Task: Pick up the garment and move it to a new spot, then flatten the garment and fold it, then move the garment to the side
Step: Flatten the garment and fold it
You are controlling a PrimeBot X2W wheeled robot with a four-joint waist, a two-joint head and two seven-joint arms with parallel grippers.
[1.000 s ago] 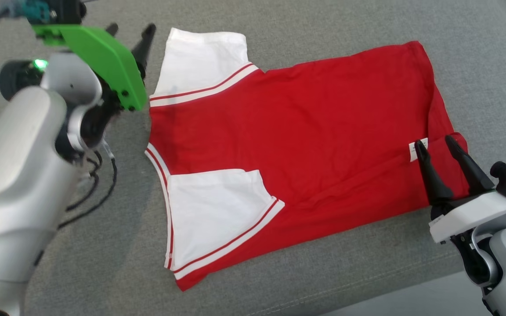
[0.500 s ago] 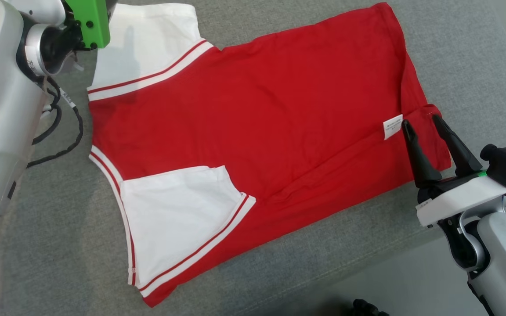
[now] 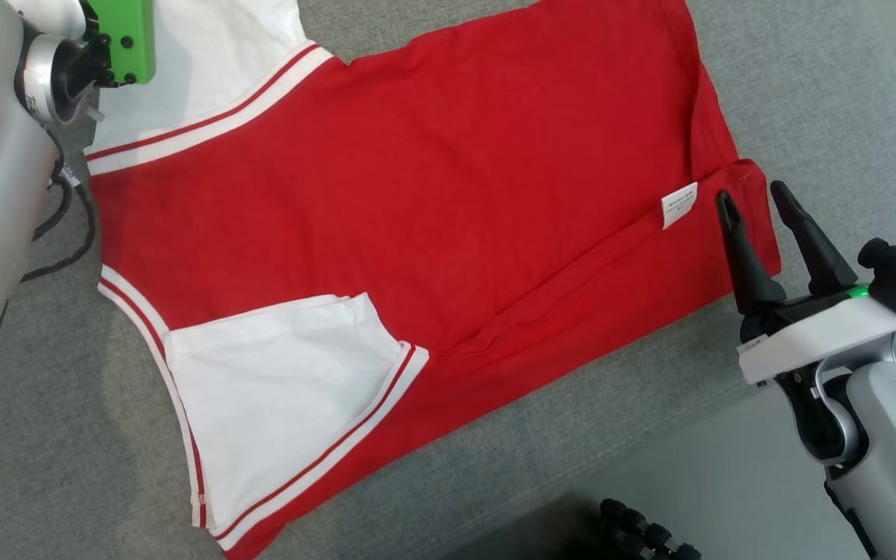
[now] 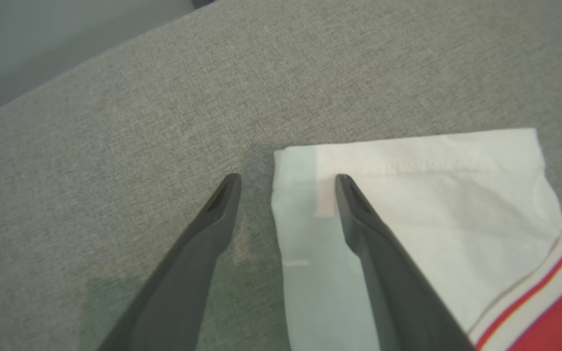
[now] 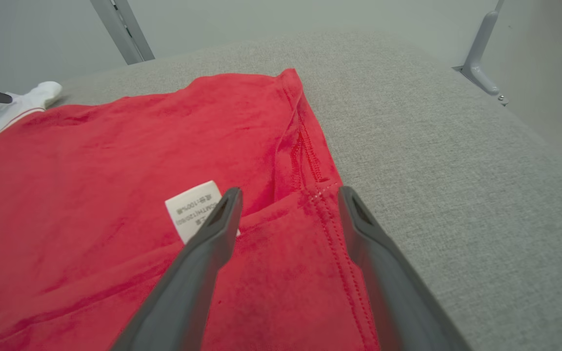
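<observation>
Red T-shirt (image 3: 432,179) w/ white sleeves lies flat on grey fabric surface (image 3: 806,93), sleeves twd robot's left. L gripper (image 4: 287,178) open, empty, straddling edge of white sleeve (image 4: 408,204). R gripper (image 3: 750,191) open, empty, over hem corner, just beside care label (image 3: 679,205).

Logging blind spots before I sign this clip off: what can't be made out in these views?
Label text: right wrist view, too small, partly behind a right gripper finger.
Garment, far sleeve end: head view, cut by top edge.
Dark ridged object: head view, cut by bottom edge; unidentifiable.
Left gripper: left wrist view, contact with sleeve unclear.
</observation>
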